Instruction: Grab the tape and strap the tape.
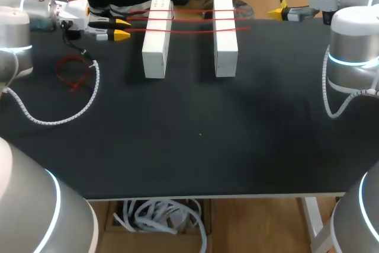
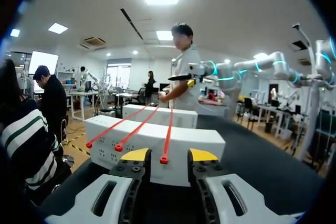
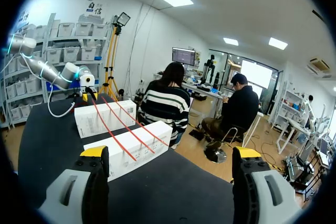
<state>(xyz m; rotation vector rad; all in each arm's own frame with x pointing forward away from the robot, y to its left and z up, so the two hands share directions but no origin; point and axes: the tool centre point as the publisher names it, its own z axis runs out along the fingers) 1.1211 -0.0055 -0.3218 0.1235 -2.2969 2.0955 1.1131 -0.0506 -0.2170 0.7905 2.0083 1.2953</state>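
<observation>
Two long white boxes (image 1: 157, 45) (image 1: 225, 37) lie side by side at the table's far edge. Three red straps (image 1: 189, 19) run across both of them. In the left wrist view the straps' ends hang over the near box (image 2: 152, 148). The closest strap end (image 2: 164, 159) sits between the yellow fingertips (image 2: 135, 154) of my left gripper (image 2: 168, 156) (image 1: 122, 28), which is open and narrowly set, with gaps on both sides of the strap. My right gripper (image 3: 170, 153) (image 1: 279, 12) is wide open off to the right of the other box, with nothing in it.
A loose bundle of red straps (image 1: 71, 72) lies on the black table (image 1: 195, 140) at the left, ringed by my left arm's white coiled cable (image 1: 59, 117). My right arm's cable (image 1: 328, 102) hangs at the right edge.
</observation>
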